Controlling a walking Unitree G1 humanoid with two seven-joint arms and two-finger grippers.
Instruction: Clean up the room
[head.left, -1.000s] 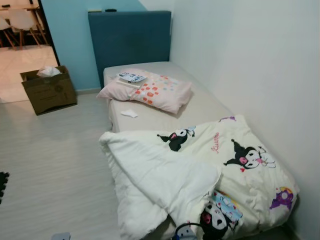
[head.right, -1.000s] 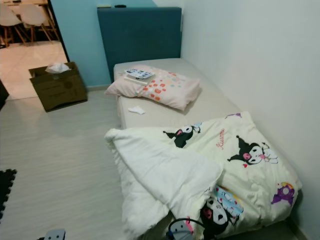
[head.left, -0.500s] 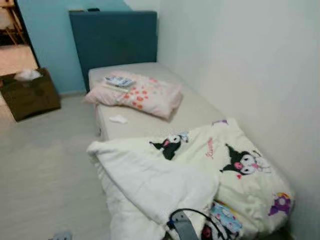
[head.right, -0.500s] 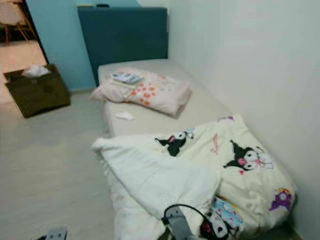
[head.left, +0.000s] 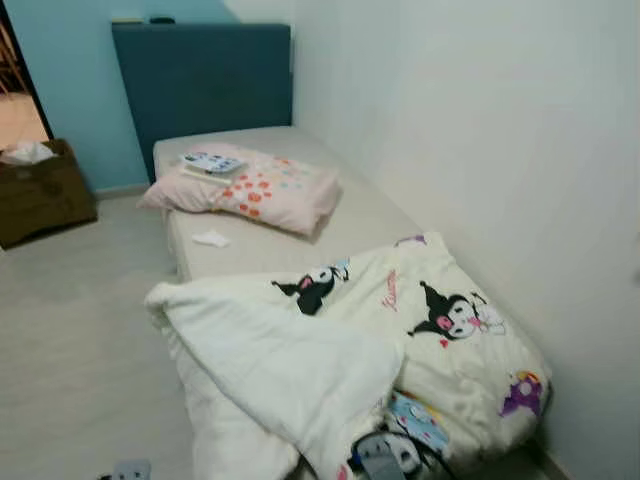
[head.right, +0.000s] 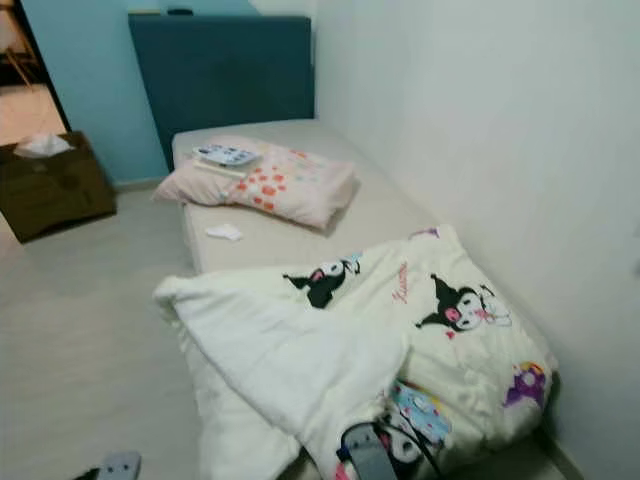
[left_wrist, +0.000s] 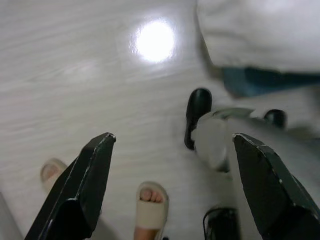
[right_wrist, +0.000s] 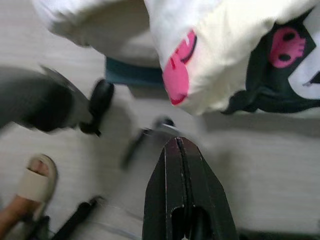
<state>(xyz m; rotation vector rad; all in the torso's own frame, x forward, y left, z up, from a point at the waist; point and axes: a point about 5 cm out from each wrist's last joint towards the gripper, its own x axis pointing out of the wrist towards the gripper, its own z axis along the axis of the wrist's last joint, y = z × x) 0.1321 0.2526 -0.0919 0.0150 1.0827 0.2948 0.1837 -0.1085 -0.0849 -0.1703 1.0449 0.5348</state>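
Note:
A low bed (head.left: 375, 215) stands along the right wall. On its near half a cream duvet (head.left: 330, 350) with cartoon prints lies crumpled and spills over the side toward the floor. A pink pillow (head.left: 250, 190) lies askew at the head end with a booklet (head.left: 210, 162) on it. A crumpled white tissue (head.left: 210, 238) rests on the bare mattress. My left gripper (left_wrist: 172, 139) hangs open over the floor. My right gripper (right_wrist: 178, 145) is shut with nothing in it, just below the duvet's hanging edge (right_wrist: 225, 55).
A brown cardboard box (head.left: 40, 190) with paper in it stands by the doorway at the left. The blue headboard (head.left: 200, 80) is at the far end. A person's sandalled feet (left_wrist: 150, 212) stand on the floor close behind my legs.
The whole picture has shifted left, so the camera has turned right; the box is now at the frame's edge. The bedding has not moved.

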